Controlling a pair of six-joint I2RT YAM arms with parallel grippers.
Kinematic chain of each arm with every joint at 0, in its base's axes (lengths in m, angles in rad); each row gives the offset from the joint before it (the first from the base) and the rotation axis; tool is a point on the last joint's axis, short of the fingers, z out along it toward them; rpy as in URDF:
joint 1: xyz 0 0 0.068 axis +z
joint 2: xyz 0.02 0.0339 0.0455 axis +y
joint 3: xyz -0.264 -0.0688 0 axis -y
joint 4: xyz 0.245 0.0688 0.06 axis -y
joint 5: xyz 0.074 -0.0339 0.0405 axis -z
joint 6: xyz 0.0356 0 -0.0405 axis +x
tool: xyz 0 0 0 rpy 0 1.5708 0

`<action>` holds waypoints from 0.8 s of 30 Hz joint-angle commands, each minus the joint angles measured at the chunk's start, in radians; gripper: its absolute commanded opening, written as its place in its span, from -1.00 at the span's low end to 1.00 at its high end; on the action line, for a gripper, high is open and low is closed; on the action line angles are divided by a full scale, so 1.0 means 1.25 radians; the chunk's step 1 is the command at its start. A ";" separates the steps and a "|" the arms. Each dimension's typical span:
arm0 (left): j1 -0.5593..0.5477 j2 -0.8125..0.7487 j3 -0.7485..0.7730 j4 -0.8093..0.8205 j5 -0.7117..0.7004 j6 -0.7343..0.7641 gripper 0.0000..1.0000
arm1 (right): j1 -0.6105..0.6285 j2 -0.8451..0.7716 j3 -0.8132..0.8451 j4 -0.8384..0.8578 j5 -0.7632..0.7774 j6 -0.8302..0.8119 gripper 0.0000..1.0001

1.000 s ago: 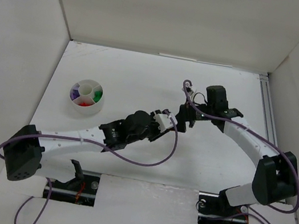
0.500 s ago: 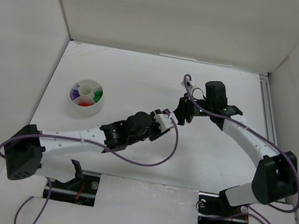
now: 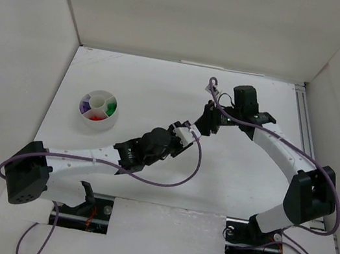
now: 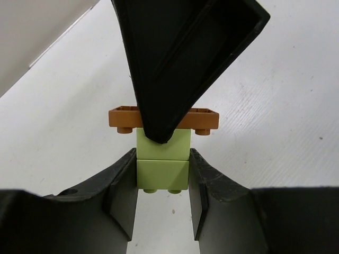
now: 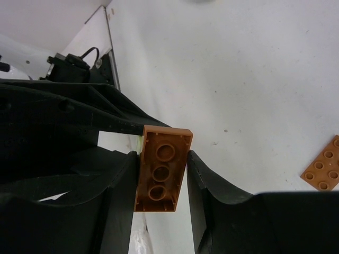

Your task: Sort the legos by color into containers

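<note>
My left gripper (image 4: 162, 159) is shut on a stack of two pale green legos (image 4: 162, 172), held above the table. An orange-brown flat lego (image 4: 122, 117) sits across the stack's far end. My right gripper (image 5: 161, 166) is shut on that orange-brown lego (image 5: 161, 169), its hollow underside facing the right wrist camera. In the top view the two grippers meet tip to tip, left gripper (image 3: 188, 133) and right gripper (image 3: 205, 125), mid-table. The container (image 3: 94, 125), a round white cup with compartments, stands at the left, with purple, green and red legos inside.
A second orange-brown flat lego (image 5: 324, 170) lies loose on the table near the right gripper. White walls close in the table at the left, back and right. A metal rail (image 3: 306, 128) runs along the right side. Purple cables loop off both arms.
My right gripper has closed from wide open onto the orange-brown lego and shifted slightly up and toward the back of the table. My left gripper has kept its grip on the pale green stack and barely moved.
</note>
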 commanded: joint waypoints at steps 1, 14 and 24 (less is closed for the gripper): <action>-0.003 -0.037 -0.020 0.047 -0.027 -0.030 -1.00 | -0.074 -0.005 0.033 0.005 -0.011 -0.047 -0.75; 0.047 -0.044 -0.006 -0.069 -0.151 -0.255 -1.00 | -0.233 -0.063 0.008 0.090 0.004 -0.064 -0.88; 0.618 0.021 0.220 -0.440 -0.068 -0.709 -1.00 | -0.240 -0.142 -0.070 0.090 0.161 -0.169 -0.78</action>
